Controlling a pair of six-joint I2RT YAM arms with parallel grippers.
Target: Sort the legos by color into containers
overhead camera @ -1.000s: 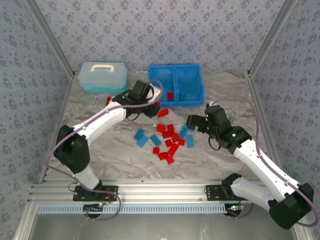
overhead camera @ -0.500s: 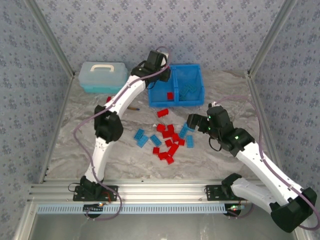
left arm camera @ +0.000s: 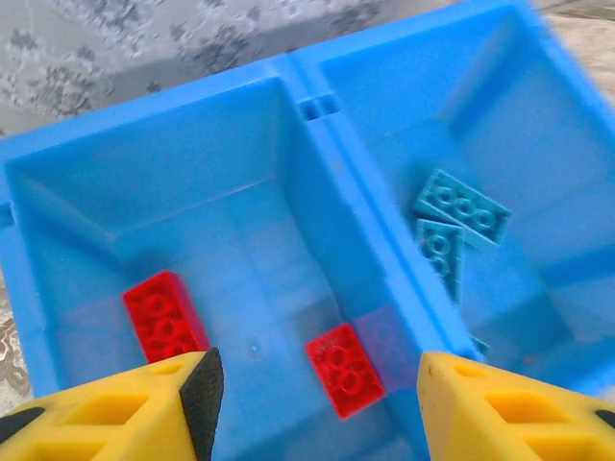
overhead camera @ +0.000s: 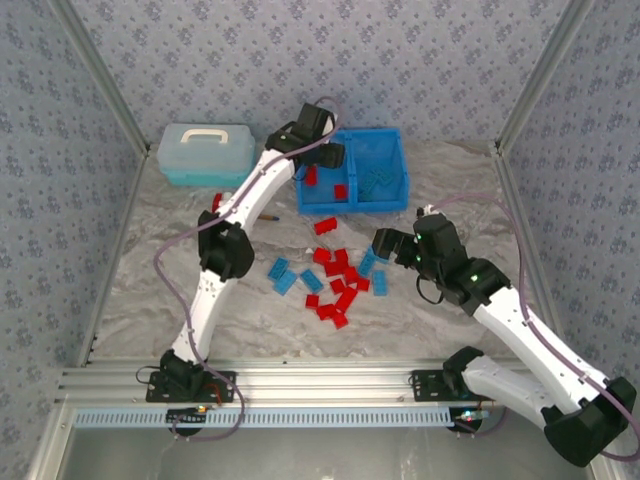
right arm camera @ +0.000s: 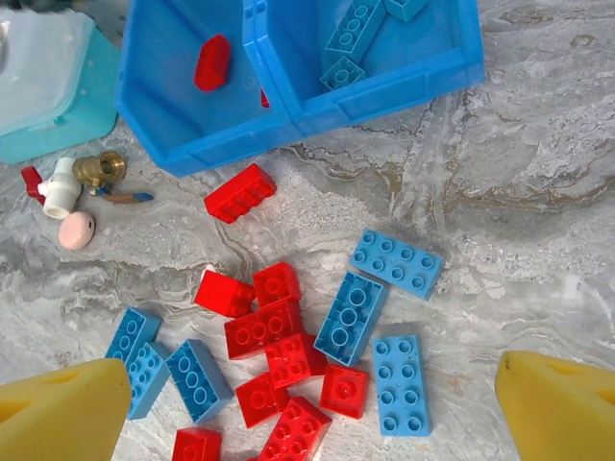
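Marbled tabletop [overhead camera: 230,300] below, left hand [left arm camera: 315,384] hangs open, empty, above red legos [left arm camera: 165,319] in bin [left arm camera: 144,115].

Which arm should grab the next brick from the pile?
Right. The right gripper hangs open beside the pile; the left gripper is over the bin, away from it.

1. The bin [overhead camera: 375,206] sits at the upper centre of the top view, with the lidded case [overhead camera: 205,152] to its left.
2. Loose legos [overhead camera: 336,275] lie scattered mid-frame, below the bin.
3. Two bricks [left arm camera: 165,315] lie in the bin's left compartment, and several more lie in the right.
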